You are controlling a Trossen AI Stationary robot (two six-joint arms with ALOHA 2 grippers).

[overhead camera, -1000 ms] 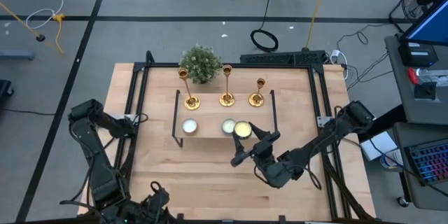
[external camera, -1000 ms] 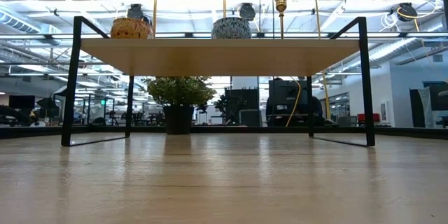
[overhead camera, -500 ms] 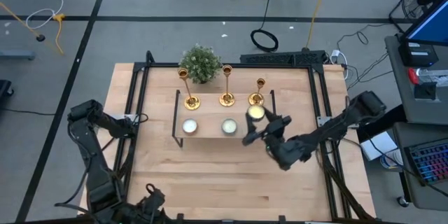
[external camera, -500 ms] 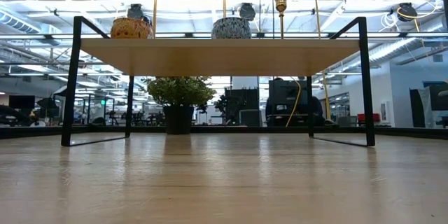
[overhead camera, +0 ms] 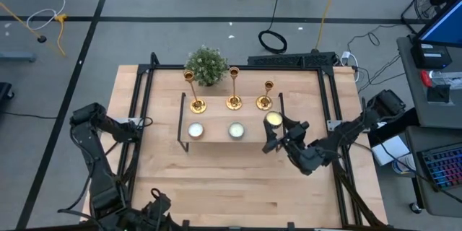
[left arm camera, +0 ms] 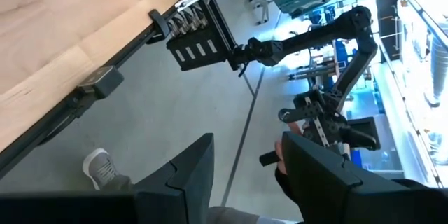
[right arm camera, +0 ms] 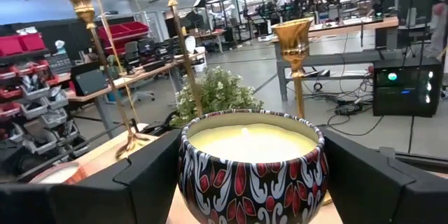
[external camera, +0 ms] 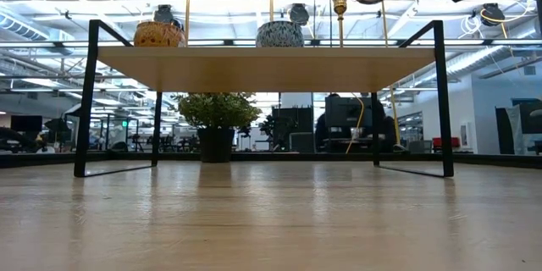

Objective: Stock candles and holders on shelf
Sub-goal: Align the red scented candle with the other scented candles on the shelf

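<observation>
The right gripper (overhead camera: 276, 131), clamped on the yellowish candle (overhead camera: 273, 120) right of frame centre, risks toppling the nearest holder (overhead camera: 266, 96) just above it.

High cam straight down; low cam table-level; both share shelf (overhead camera: 229, 119); wrist cams look forward.

Green plant (overhead camera: 206, 65) on table (overhead camera: 216, 188)

The right arm reaches in from the right side of the shelf (overhead camera: 216, 138), its right gripper (overhead camera: 274, 126) raised above the shelf's right end, fingers clamped on a candle (overhead camera: 273, 120). The left arm is folded well off the shelf's left, its left gripper (left arm camera: 245, 164) partly parted, holding nothing.
</observation>
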